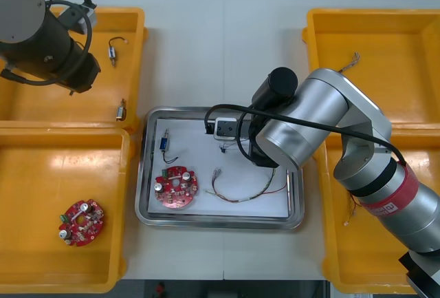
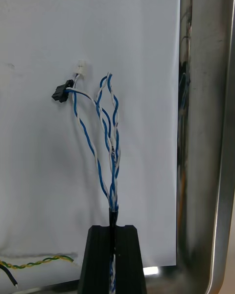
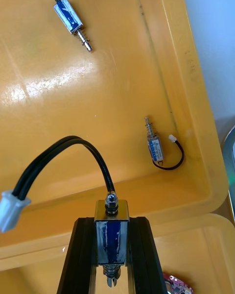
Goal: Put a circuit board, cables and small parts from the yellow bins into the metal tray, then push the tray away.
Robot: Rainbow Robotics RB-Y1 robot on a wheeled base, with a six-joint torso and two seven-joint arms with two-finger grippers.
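Note:
My right gripper (image 2: 113,255) is shut on a twisted blue and white cable (image 2: 110,147), holding it above the white inside of the metal tray (image 2: 200,127). The cable's loose strands end in a black plug (image 2: 61,94) and a white plug (image 2: 81,68). In the tray (image 1: 148,208) lie a round red circuit board (image 1: 176,188), a small metal part (image 1: 165,142) and a red and yellow cable (image 1: 247,192). My left gripper (image 3: 112,257) hangs over the far left yellow bin (image 3: 161,54), shut on a small metal part (image 3: 111,232) with a black lead (image 3: 63,149).
Two more small metal parts (image 3: 73,22) (image 3: 153,147) lie in the far left bin (image 1: 137,23). Another circuit board (image 1: 81,221) sits in the near left bin (image 1: 41,174). Cables lie in both right bins, one far (image 1: 350,62) and one near (image 1: 352,205).

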